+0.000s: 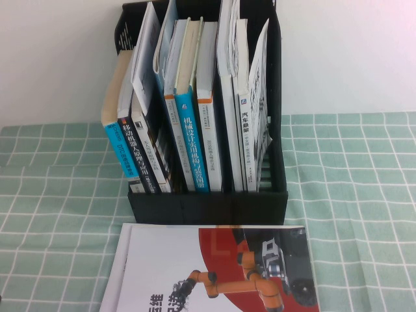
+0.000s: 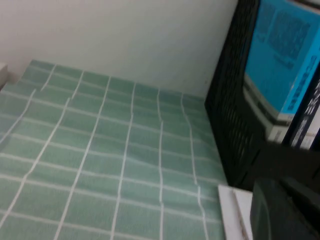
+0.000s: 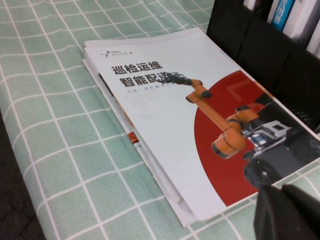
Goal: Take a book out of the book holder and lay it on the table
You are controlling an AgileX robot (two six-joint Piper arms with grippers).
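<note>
Book lies flat on desk before holder. Right pincer shut, empty, well above desk, short of book: retreat straight. Left pincer near holder; cannot tell.

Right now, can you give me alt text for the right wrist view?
The book lies flat, cover up, on the table in front of the book holder. The shut right gripper hangs in the air at the lower right, short of the book.

You have open table left and right of the book holder at frame centre; the book lying flat blocks the lower-centre approach.
</note>
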